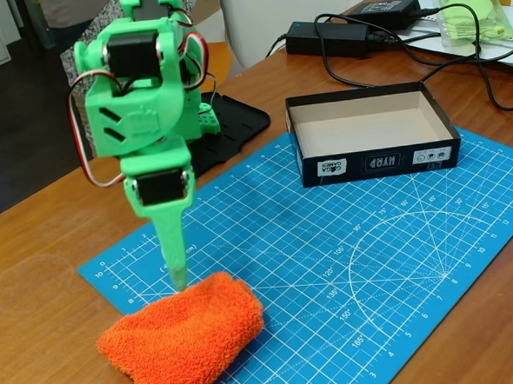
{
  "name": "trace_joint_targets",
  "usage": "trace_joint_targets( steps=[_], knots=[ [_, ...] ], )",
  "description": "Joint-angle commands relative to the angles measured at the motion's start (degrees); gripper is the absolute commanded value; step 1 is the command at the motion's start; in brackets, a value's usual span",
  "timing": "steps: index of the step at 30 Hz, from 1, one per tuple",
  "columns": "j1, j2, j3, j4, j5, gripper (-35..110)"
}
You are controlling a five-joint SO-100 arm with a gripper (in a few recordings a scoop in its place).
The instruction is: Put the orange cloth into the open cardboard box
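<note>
Green gripper [180, 279] tip hovers above orange cloth [183, 340]; jaw state can't be told. Grab deep into the fluffy bulk, lift clear before swinging to open cardboard box [372, 163]

Count from my spot: 1 orange cloth [183, 340], 1 open cardboard box [372, 163], 1 blue cutting mat [348, 265] on the tabletop [36, 284]. 2 black power adapters [327, 38] w/ cables at the back, 1 pale green item in a clear bag [475, 13]. My gripper [178, 279]: 1.
</note>
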Motion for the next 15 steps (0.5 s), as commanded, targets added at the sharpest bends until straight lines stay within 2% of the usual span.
trace_joint_targets(
  steps=[1, 3, 5, 15],
  knots=[
    [1.05, 21.62, 30.67, -19.07, -3.25, 32],
    [1.23, 30.32, 41.31, -25.84, -4.66, 32],
    [1.76, 31.55, 42.63, -25.66, -5.98, 33],
    [8.70, 8.61, 24.61, -18.37, -7.65, 32]
  ],
)
